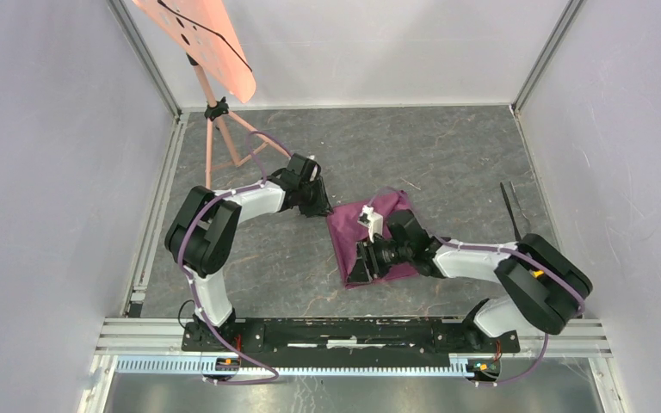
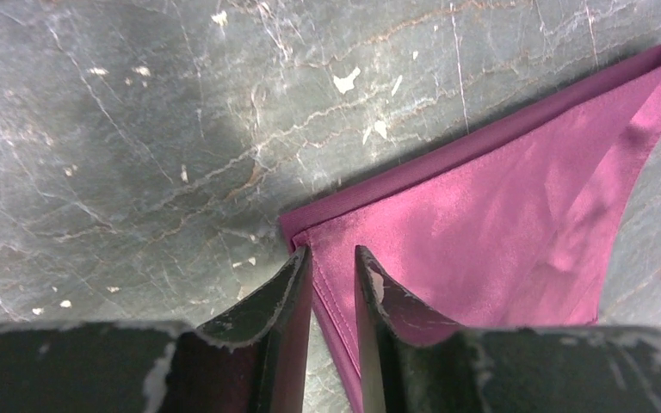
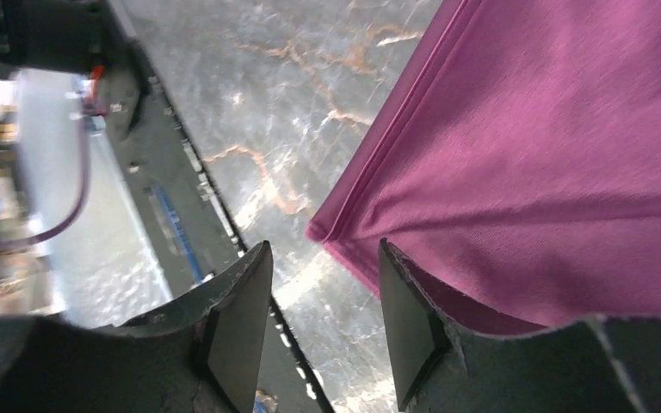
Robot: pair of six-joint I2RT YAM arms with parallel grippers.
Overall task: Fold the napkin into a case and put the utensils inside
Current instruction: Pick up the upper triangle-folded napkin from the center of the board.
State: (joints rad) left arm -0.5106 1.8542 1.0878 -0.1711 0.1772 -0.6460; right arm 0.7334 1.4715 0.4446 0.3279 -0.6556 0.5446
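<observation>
Spreading across the grey marbled table [image 1: 447,146], the plum napkin [image 1: 347,234] lies between the two sets of jaws, and we see each gripper at one of its corners. We find the left gripper [image 2: 331,254] with its jaws narrowly parted, a hemmed corner of the cloth lying right at their tips and one edge running back through the gap. We find the right gripper [image 3: 323,249] with its jaws wider apart, another corner sitting between them and empty of any grip. The utensils [image 1: 509,211], dark and slim, lie on bare table well off to the right of the right jaws, apart from the napkin.
</observation>
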